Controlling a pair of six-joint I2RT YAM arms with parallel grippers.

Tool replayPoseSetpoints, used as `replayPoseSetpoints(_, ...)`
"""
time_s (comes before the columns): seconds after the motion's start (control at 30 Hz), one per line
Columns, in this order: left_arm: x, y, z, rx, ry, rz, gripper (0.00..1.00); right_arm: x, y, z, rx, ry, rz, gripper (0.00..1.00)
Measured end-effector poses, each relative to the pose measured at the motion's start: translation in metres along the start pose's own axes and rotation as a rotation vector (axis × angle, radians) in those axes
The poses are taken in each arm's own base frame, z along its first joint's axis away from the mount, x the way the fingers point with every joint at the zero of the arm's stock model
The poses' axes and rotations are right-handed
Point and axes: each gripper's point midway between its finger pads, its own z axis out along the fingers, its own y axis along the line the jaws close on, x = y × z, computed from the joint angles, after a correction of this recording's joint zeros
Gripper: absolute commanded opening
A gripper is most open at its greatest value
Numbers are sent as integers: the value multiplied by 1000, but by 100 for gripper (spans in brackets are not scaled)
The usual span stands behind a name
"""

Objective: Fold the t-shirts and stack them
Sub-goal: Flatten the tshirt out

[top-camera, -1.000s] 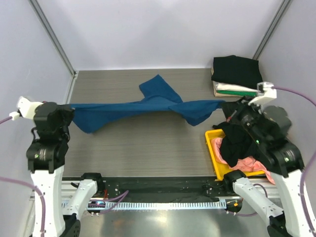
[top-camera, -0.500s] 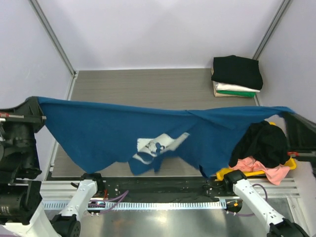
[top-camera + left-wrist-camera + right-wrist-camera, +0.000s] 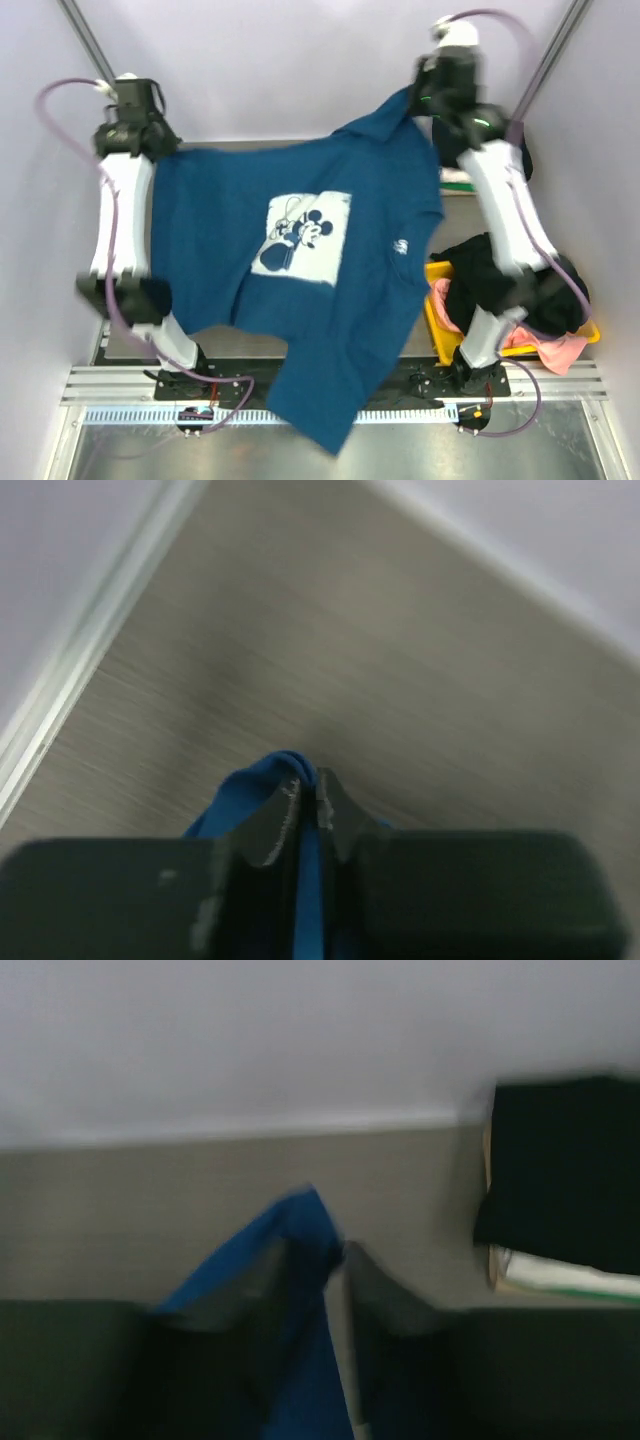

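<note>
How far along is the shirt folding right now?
Done: a folded stack, black on top, sits at the far right corner. In hand: the left gripper and right gripper hold the blue shirt spread open. Left: folding it, plus the black shirt and pink shirt waiting in the yellow bin.

Dark blue t-shirt (image 3: 220,250), white square print (image 3: 300,235) with a cartoon mouse in blue, small white mark (image 3: 400,244), yellow bin (image 3: 440,345), black shirt (image 3: 480,275), pink shirt (image 3: 555,352), folded stack (image 3: 565,1155) black over white and green, grey wood-grain table (image 3: 400,680).
</note>
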Motion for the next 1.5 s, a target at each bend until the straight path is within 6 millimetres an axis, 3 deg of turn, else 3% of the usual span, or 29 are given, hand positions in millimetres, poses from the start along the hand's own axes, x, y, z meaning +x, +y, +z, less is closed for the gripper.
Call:
replayPoseSetpoints(0.03, 23, 2, 40, -32, 94, 35, 29, 41, 0, 46, 27, 99, -24, 86)
replayPoseSetpoints(0.1, 77, 7, 115, -85, 282, 94, 44, 120, -2, 128, 69, 273, -71, 94)
replayPoseSetpoints(0.13, 101, 10, 140, -102, 363, 112, 55, 152, -5, 155, 83, 330, -83, 95)
replayPoseSetpoints(0.17, 130, 14, 165, -119, 443, 133, 58, 189, -10, 178, 99, 395, -93, 96)
replayPoseSetpoints(0.23, 175, 28, 182, -156, 572, 163, 65, 273, -25, 190, 141, 581, -113, 97)
replayPoseSetpoints(0.3, 200, 40, 177, -186, 644, 177, 66, 316, -38, 177, 170, 688, -115, 97)
replayPoseSetpoints(0.37, 206, 47, 160, -201, 661, 175, 66, 351, -48, 146, 178, 765, -93, 97)
replayPoseSetpoints(0.43, 204, 53, 134, -207, 636, 157, 66, 364, -51, 90, 174, 835, -50, 97)
replayPoseSetpoints(0.5, 200, 61, 105, -212, 588, 135, 66, 347, -39, 53, 115, 795, 17, 97)
replayPoseSetpoints(0.57, 193, 67, 83, -219, 535, 105, 66, 314, -16, 31, 15, 684, 96, 96)
replayPoseSetpoints(0.67, 193, 74, 77, -233, 491, 56, 65, 279, 34, 18, -178, 553, 181, 95)
replayPoseSetpoints(0.77, 216, 85, 90, -277, 521, 14, 65, 288, 74, 23, -319, 549, 215, 95)
replayPoseSetpoints(0.83, 237, 98, 94, -314, 552, -9, 65, 318, 91, 29, -369, 613, 223, 95)
replayPoseSetpoints(0.97, 277, 129, 92, -399, 624, -64, 64, 379, 93, 42, -374, 743, 230, 93)
replayPoseSetpoints(1.1, 281, 143, 100, -439, 626, -112, 63, 419, 80, 50, -342, 833, 245, 93)
replayPoseSetpoints(1.27, 275, 140, 132, -444, 619, -110, 60, 427, 61, 57, -318, 810, 304, 93)
replayPoseSetpoints(1.5, 268, 111, 175, -399, 602, 11, 59, 421, 42, 68, -281, 738, 425, 92)
